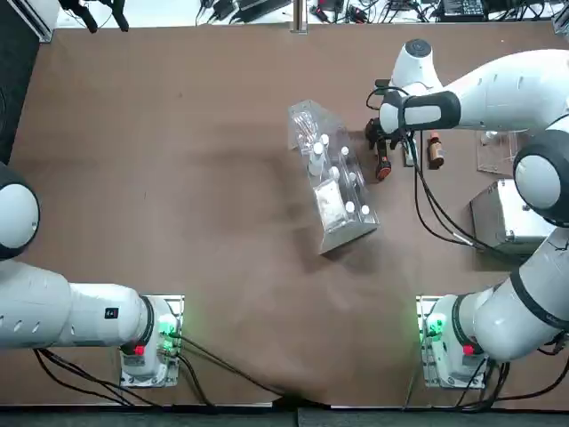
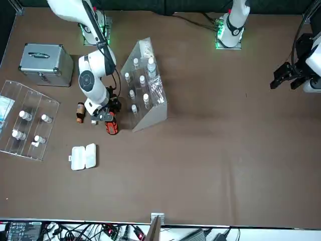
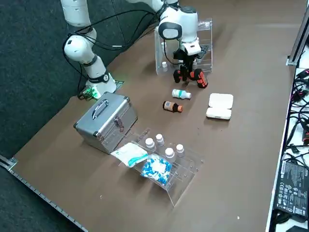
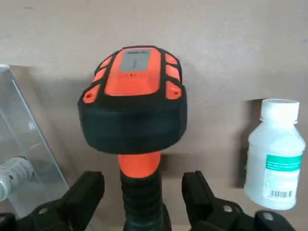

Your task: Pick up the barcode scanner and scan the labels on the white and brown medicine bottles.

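The barcode scanner (image 4: 132, 103) lies on the brown table, black with an orange face and an orange band on its handle. My right gripper (image 4: 144, 192) is open and low over it, one finger on each side of the handle with a gap at both. In the top view the gripper (image 1: 382, 142) hangs above the scanner (image 1: 383, 167). The white medicine bottle (image 4: 272, 154), with a white cap and green label, lies just beside the scanner. The brown medicine bottle (image 1: 435, 151) lies a little farther out, beyond the white one (image 3: 181, 94).
A clear angled rack (image 1: 333, 191) holding several small vials stands right beside the scanner on its other side. A silver case (image 1: 502, 218), a clear tray (image 2: 25, 120) with vials and packets, and a white hinged box (image 2: 83, 156) sit on my right side of the table.
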Motion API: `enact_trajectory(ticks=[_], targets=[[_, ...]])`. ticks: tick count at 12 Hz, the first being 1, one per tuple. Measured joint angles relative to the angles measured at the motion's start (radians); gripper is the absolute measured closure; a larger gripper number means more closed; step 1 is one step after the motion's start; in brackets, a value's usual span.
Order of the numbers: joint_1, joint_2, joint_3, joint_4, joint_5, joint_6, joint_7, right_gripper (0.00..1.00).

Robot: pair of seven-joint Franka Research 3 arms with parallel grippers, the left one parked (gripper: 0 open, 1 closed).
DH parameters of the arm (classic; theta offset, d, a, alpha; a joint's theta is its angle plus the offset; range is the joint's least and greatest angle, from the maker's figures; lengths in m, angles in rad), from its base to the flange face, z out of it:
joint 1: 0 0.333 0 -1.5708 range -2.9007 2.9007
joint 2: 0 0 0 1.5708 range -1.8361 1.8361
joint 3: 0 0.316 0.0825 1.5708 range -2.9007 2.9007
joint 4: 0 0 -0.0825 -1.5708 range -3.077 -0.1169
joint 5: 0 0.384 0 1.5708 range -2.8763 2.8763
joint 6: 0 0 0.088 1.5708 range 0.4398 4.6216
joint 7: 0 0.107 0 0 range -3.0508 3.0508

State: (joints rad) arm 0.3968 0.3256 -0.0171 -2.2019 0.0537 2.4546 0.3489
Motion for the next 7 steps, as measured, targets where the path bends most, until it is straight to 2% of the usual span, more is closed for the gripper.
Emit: enact_trajectory(ticks=[2,3,5,7], targets=[[-0.001,0.000,-0.002,0.000,0.000,0.000,0.000,0.03],[-0.001,0.000,-0.002,0.000,0.000,0.000,0.000,0.09],[-0.002,0.000,-0.002,0.000,0.000,0.000,0.000,0.37],[-0.003,0.001,-0.004,-0.001,0.000,0.000,0.000,0.44]])
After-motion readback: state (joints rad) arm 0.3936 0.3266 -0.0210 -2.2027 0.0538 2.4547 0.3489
